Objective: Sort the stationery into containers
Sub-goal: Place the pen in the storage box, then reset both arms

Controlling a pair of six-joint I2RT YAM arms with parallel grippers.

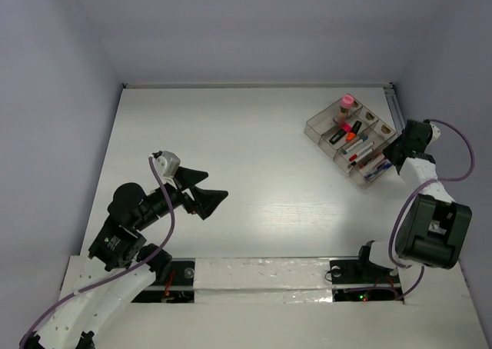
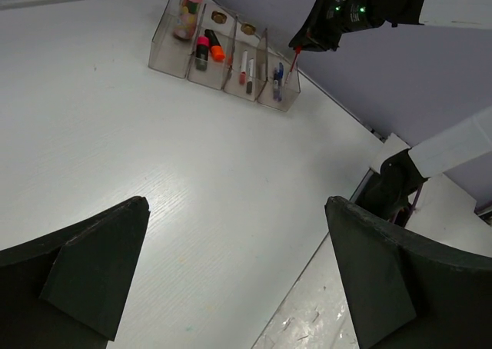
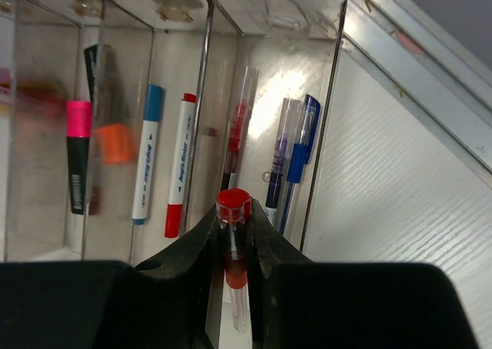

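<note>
One red pen [image 3: 232, 204] held, two blue pens [image 3: 300, 153] stored

Overhead, distant left wrist and close right wrist views share tray [image 1: 317, 126]

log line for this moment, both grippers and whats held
left gripper: open, empty | right gripper: shut on red pen | red pen: at organiser tray end compartment, not released | stage: placing

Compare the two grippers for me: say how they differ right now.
The left gripper is wide open and empty; the right gripper is shut on a red pen. The left gripper hovers over the table, far from the tray; the right gripper is right at the tray. Both have black fingers.
</note>
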